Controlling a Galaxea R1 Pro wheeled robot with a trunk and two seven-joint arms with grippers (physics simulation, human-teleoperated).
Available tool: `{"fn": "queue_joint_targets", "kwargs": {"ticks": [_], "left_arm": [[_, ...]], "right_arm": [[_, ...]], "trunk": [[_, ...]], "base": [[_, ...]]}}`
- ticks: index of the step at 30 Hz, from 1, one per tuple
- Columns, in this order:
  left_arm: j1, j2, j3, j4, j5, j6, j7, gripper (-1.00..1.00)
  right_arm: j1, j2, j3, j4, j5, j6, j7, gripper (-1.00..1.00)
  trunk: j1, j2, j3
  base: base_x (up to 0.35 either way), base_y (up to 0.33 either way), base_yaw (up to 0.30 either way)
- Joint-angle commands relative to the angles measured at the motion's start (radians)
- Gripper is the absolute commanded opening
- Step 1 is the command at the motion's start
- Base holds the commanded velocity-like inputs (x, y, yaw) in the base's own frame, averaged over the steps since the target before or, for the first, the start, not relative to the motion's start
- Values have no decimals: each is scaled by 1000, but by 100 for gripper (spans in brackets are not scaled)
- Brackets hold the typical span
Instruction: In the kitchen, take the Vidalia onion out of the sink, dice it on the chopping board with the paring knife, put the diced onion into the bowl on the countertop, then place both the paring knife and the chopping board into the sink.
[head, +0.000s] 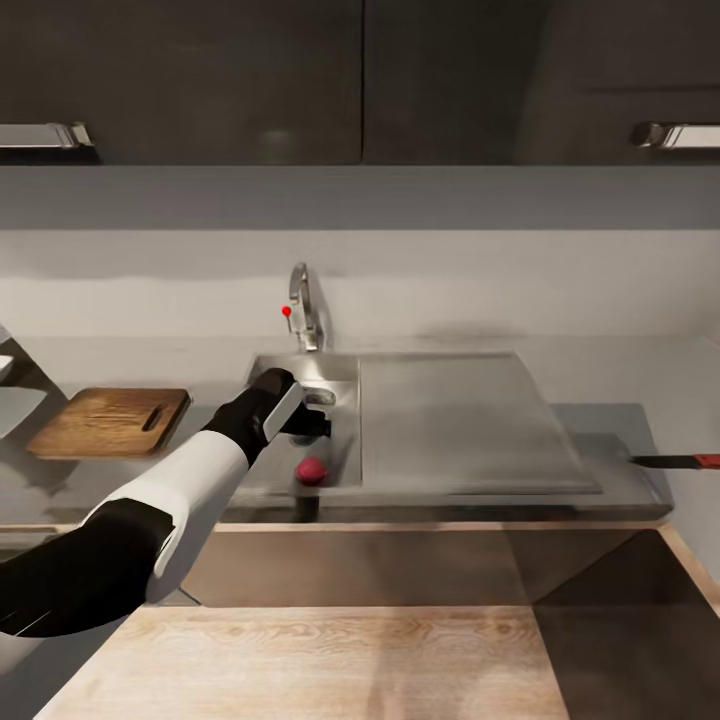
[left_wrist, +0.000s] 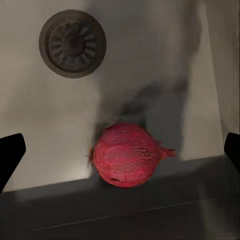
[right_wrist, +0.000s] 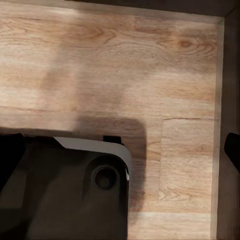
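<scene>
onion (left_wrist: 129, 155) beside sink (head: 345, 370) front wall: firm, round, papery-skinned; left gripper (left_wrist: 120, 150) spread wide above, should grip mid-bulb.

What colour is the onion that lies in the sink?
The onion is pinkish-red with fine darker streaks. The left wrist view shows it best, on the grey sink floor.
</scene>
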Motion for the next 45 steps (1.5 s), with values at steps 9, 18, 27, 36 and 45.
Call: {"fn": "queue_joint_targets", "kwargs": {"ticks": [9, 18, 27, 36, 45], "left_arm": [[22, 0, -11, -1, 11, 3, 9, 100], [49, 3, -66, -1, 11, 3, 9, 100], [53, 6, -73, -1, 11, 1, 9, 100], [54, 6, -74, -1, 11, 1, 9, 100], [55, 5, -77, -1, 11, 2, 9, 100]], "right_arm": [[-1, -1, 9, 1, -9, -3, -4, 100], [-1, -1, 9, 1, -8, -3, -4, 100], [-1, -1, 9, 1, -8, -3, -4, 100], [-1, 0, 10, 1, -7, -3, -4, 100], [-1, -1, 9, 1, -7, -3, -4, 100]], "trunk": [[1, -2, -16], [1, -2, -30], [1, -2, -45], [1, -2, -59], [1, -2, -73]], "base": [[82, -74, 0], [2, -2, 0], [0, 0, 0], [0, 0, 0], [0, 0, 0]]}}
